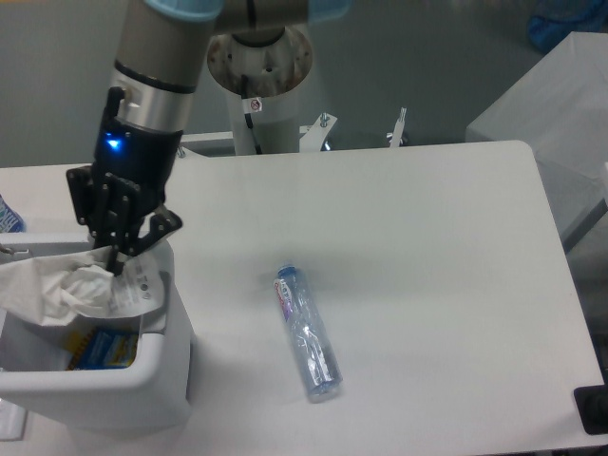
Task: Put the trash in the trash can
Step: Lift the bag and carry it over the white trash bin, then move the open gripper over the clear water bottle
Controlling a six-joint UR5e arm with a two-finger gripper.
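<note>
My gripper [116, 255] hangs over the right rim of the white trash can [161, 380] and is shut on the crumpled whitish plastic wrapper [71, 287]. The wrapper dangles above the bin's opening, its printed label [142, 282] facing the camera. A crushed clear plastic bottle [307, 332] with bluish ends lies flat on the table, well to the right of the bin and apart from the gripper.
Inside the trash can lies a blue and yellow package [103, 348]. The white table [427, 237] ends at a rounded corner on the right. A black object [591, 408] sits at the front right edge, and the robot's base [261, 85] stands behind the table.
</note>
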